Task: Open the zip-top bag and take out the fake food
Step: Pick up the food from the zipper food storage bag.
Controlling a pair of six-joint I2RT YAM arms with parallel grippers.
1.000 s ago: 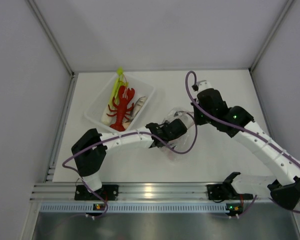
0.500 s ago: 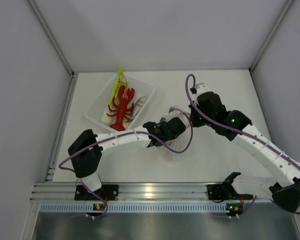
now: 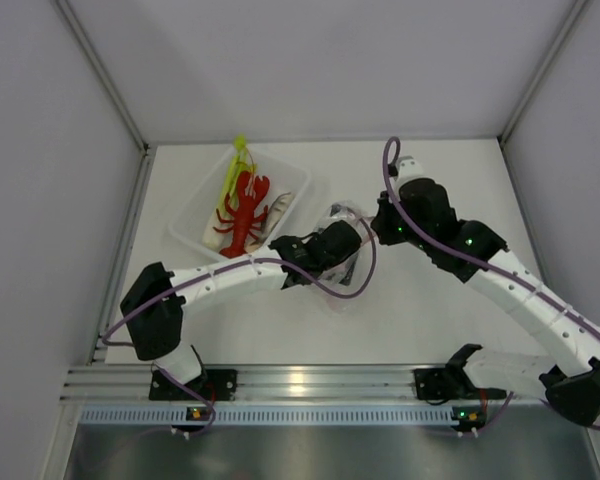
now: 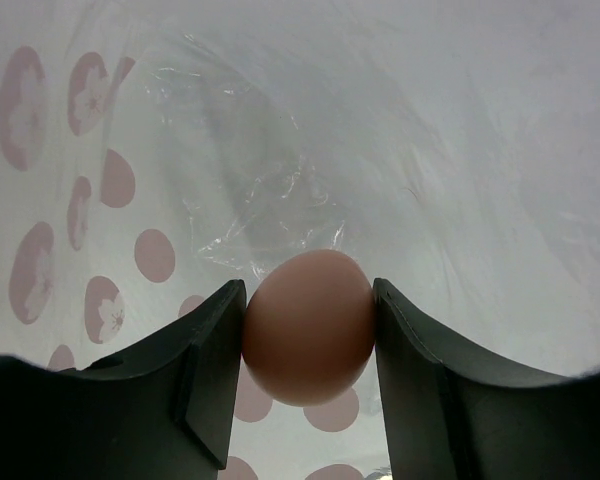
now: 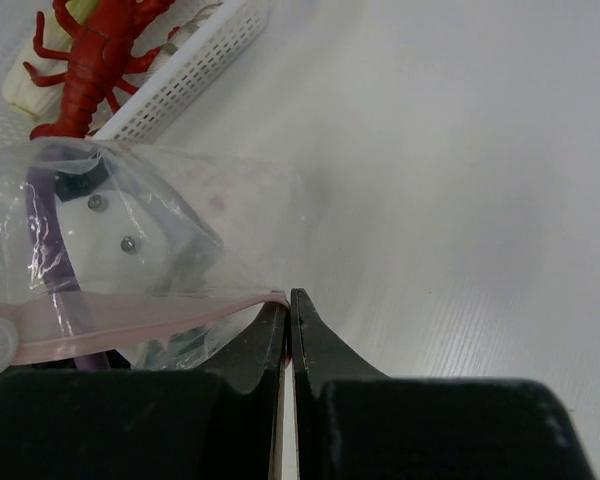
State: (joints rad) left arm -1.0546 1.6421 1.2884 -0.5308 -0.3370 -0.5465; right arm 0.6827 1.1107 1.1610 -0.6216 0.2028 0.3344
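1. Pinching a small pinkish-beige round plastic piece (image 4: 308, 325), the left gripper (image 3: 325, 248) squeezes it from both sides with its two black fingers (image 4: 210, 380).
2. The round piece is inside the clear floppy plastic bag with pink dots and a pink zip strip (image 5: 130, 250), just to the right of the white plastic tray (image 3: 192, 218).
3. The right gripper (image 5: 288, 312) has its fingers pressed together on the bag's pink zip edge, on the side far from the tray.
4. A red plastic lobster (image 3: 243, 213) and a green-and-white plastic leek (image 3: 232, 172) lie in the tray.
5. The tray sits on the white desk (image 3: 430, 320).
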